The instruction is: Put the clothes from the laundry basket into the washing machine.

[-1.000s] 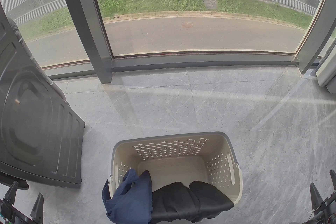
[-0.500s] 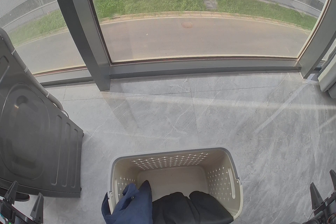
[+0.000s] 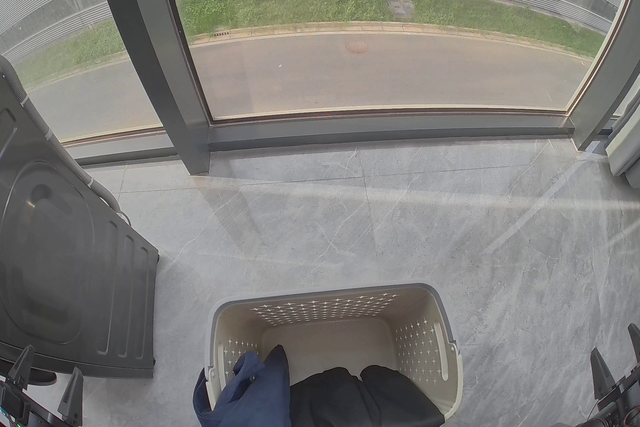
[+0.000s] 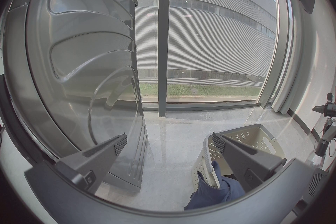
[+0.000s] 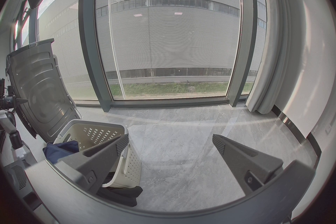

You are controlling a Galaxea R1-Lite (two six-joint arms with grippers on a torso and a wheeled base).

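A beige laundry basket point(image 3: 427, 308) stands on the floor at the bottom centre of the head view. A navy garment point(image 3: 250, 391) hangs over its near left rim and a black garment point(image 3: 363, 396) lies over its near edge. The dark grey washing machine point(image 3: 60, 275) stands to the left, showing a ribbed panel. My left gripper point(image 3: 47, 375) is low at the bottom left corner, open and empty, on the near side of the machine point(image 4: 87, 70). My right gripper point(image 3: 617, 358) is low at the bottom right, open and empty, to the right of the basket point(image 5: 91, 133).
A floor-to-ceiling window with a dark frame post point(image 3: 153, 48) runs along the far side. A pale curtain point(image 3: 623, 141) hangs at the right. Grey marble floor point(image 3: 373, 215) lies open between the basket and the window.
The head view has shifted forward since a second ago, so the basket and machine sit lower in the picture. Over the last half second nothing has changed.
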